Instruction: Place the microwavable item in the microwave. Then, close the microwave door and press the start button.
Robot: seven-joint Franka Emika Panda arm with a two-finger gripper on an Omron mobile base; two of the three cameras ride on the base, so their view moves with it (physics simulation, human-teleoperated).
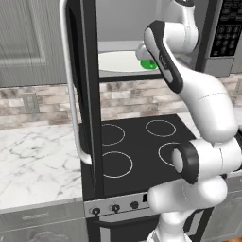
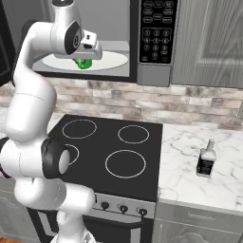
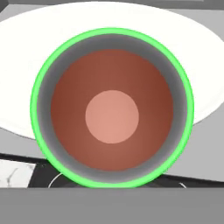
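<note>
- Left base view: behind the arm on its left, looks forward and down; open microwave door (image 1: 85, 94) fills left-centre of frame, stove (image 1: 137, 151) below.
- Right base view: behind on the right, same stove (image 2: 114, 152) and microwave (image 2: 118, 38), plus counter at right.
- Hand view: very near, straight down into green mug (image 3: 112, 107) over white turntable plate (image 3: 205, 65).

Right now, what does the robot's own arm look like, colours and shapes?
The arm is glossy white, built of thick rounded tube segments. Dark grey to black bands and caps mark the joints, including a long dark strip along one upper segment. The hand is a pale grey block. No cables show, but small markings do.
</note>
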